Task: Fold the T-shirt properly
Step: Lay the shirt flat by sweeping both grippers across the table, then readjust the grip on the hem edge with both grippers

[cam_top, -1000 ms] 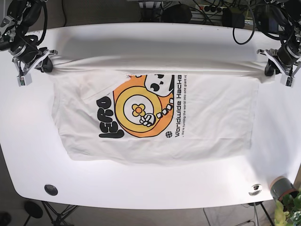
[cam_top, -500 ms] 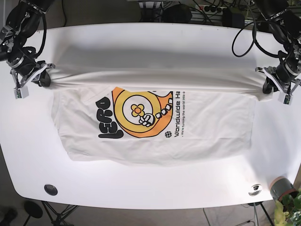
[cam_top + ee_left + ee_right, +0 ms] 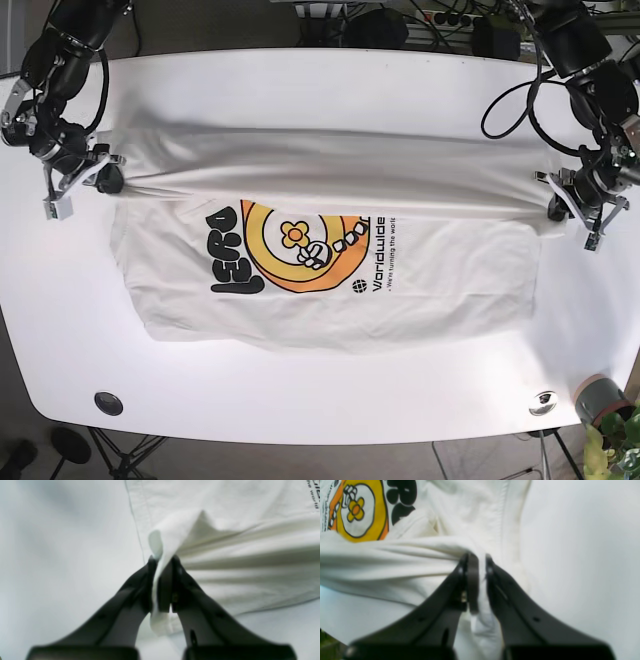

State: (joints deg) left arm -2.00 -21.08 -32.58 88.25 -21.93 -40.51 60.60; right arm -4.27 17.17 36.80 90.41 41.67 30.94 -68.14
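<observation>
A white T-shirt with an orange and yellow print lies on the white table. Its far part is lifted and stretched taut between both grippers, folded over toward the front across the print. My left gripper, at the right in the base view, is shut on the shirt's edge. My right gripper, at the left in the base view, is shut on the other edge. The print shows in the right wrist view, partly covered by the fold.
A round dark fitting sits in the table's front left corner, a silver one at the front right. A grey pot with a plant stands off the front right corner. Cables lie behind the table.
Both grippers have moved toward the front of the table, pulling the held far edge of the shirt further over the print. More of the print is now covered.
</observation>
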